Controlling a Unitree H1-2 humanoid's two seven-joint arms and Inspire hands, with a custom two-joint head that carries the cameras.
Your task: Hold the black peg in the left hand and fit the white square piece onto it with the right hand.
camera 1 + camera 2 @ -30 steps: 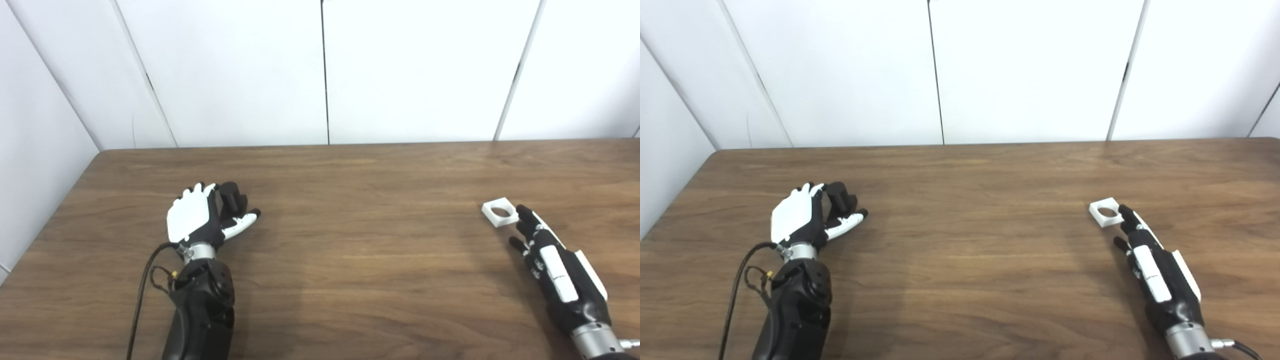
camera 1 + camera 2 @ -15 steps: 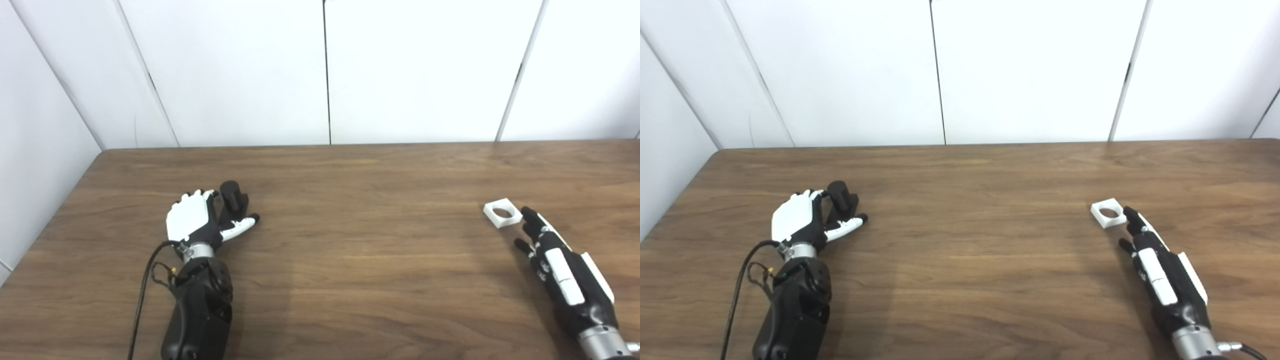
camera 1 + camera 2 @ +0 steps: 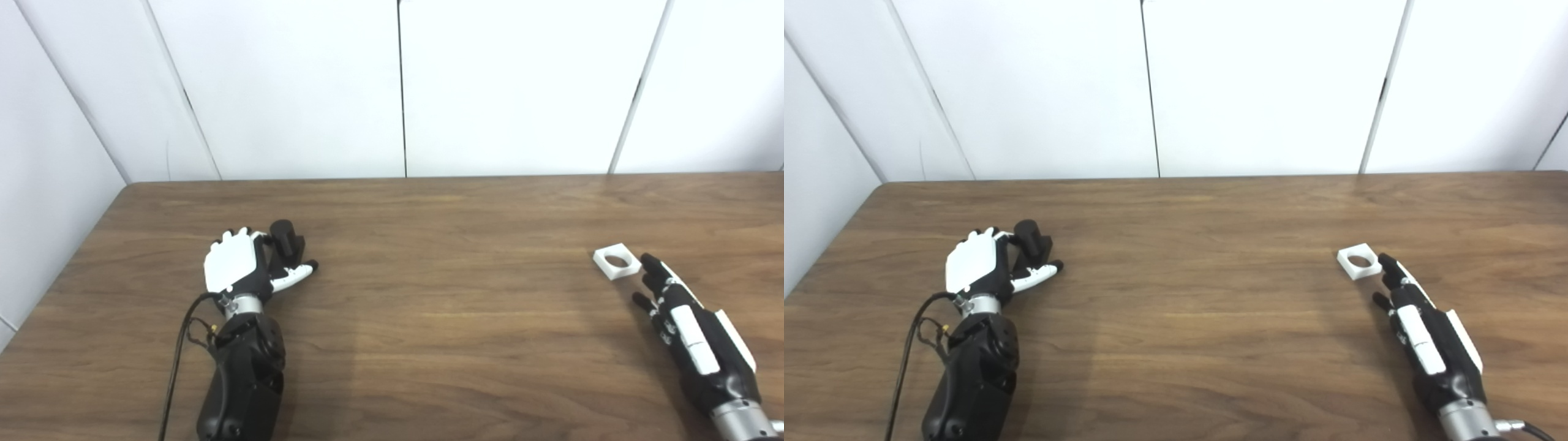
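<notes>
The black peg [image 3: 285, 237] stands upright on the wooden table [image 3: 441, 318] at the left. My left hand [image 3: 239, 272] lies beside it, white back up, with the peg between its curled fingers and its spread thumb; the hand is open and not closed on the peg. The white square piece [image 3: 603, 257], with a round hole, lies flat on the table at the right. My right hand [image 3: 686, 324] lies low with straight fingers. It is open and empty, its fingertips just short of the piece's near right corner.
A black cable [image 3: 177, 343] loops beside my left forearm. White wall panels [image 3: 398, 86] stand behind the table's far edge, and a wall runs along its left edge.
My right hand has drawn back a little from the white piece, which stays in place. My left hand has settled slightly lower beside the peg, which shows more. The view shifted slightly.
</notes>
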